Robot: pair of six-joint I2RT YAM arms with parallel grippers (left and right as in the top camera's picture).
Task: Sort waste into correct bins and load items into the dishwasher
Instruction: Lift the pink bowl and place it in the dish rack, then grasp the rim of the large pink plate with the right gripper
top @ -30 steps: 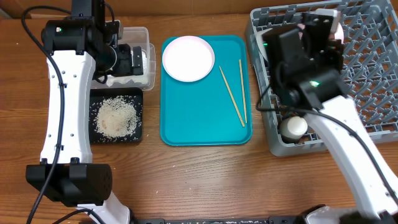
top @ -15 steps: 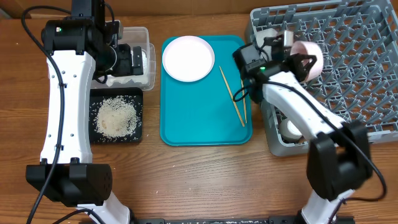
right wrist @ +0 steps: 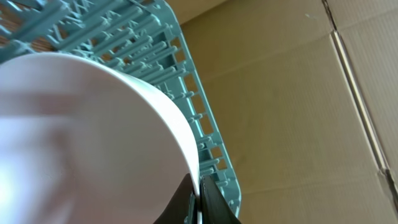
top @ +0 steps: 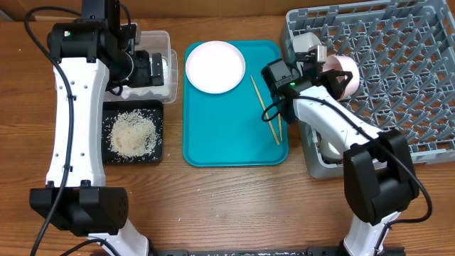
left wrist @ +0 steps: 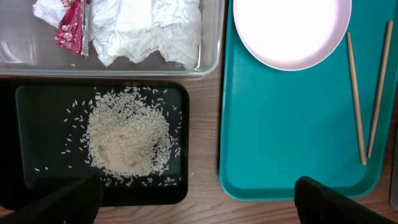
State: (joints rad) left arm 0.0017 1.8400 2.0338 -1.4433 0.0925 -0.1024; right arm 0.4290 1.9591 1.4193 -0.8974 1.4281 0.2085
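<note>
My right gripper (top: 325,68) is shut on the rim of a pale pink bowl (top: 343,77), held on its edge over the left part of the grey dish rack (top: 398,85). The right wrist view shows the fingers (right wrist: 200,194) pinching the bowl's rim (right wrist: 93,137). A white object (top: 324,147), cup or bowl, sits in the rack's front left corner, partly hidden by my arm. The white plate (top: 215,66) and two chopsticks (top: 264,110) lie on the teal tray. My left gripper (left wrist: 199,200) is open and empty above the table. Napkins (left wrist: 149,31) and a red wrapper (left wrist: 69,30) lie in the clear tub (left wrist: 214,37). Rice (left wrist: 127,140) lies in the black tray (left wrist: 37,112).
The teal tray (top: 227,135) lies between the bins and the rack. My right arm's wrist reaches over the tray's right edge and the chopsticks. Brown cardboard (right wrist: 298,112) shows beyond the rack in the right wrist view. Bare wooden table runs along the front.
My right arm has swung down and left, carrying the bowl from the rack's top middle to its left part. The left arm has not moved.
</note>
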